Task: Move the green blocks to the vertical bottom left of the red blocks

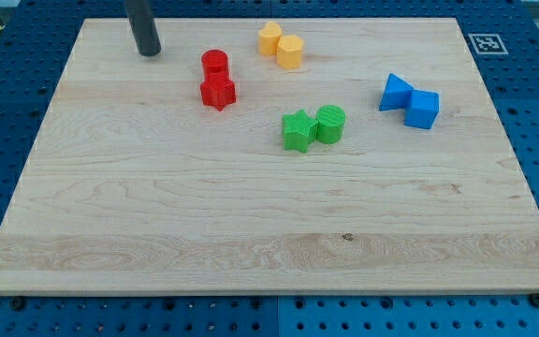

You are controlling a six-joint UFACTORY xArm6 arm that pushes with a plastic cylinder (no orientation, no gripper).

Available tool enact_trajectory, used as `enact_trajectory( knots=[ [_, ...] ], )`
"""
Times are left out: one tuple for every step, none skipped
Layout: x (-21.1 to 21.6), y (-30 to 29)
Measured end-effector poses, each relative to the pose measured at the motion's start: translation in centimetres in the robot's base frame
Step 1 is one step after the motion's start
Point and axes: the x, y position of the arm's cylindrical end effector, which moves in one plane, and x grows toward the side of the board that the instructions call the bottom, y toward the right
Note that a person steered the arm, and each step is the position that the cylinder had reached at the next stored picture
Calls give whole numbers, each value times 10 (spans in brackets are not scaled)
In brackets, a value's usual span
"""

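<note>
The desk [251, 215] carries eight blocks in four pairs. Two red blocks, a cylinder [214, 63] touching a star [218, 92], sit toward the top-left corner. Two green blocks, a star [297, 130] touching a cylinder [330, 124], lie near the desk's middle, toward the right edge from the red pair. Two yellow blocks [280, 45] sit at the top edge; two blue blocks [410, 101] sit near the right edge. A square marker [485, 43] occupies the top-right corner; no text is legible. No pincer is fitted: my tip [147, 52] rests near the top-left corner, apart from all blocks.
</note>
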Motion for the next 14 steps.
enact_trajectory(
  knots=[
    [0,0],
    [0,1],
    [-7,49],
    [-8,96],
    [-4,115],
    [14,126],
    [37,135],
    [60,147],
    [80,176],
    [99,209],
    [114,241],
    [118,260],
    [118,281],
    [119,297]
  ],
)
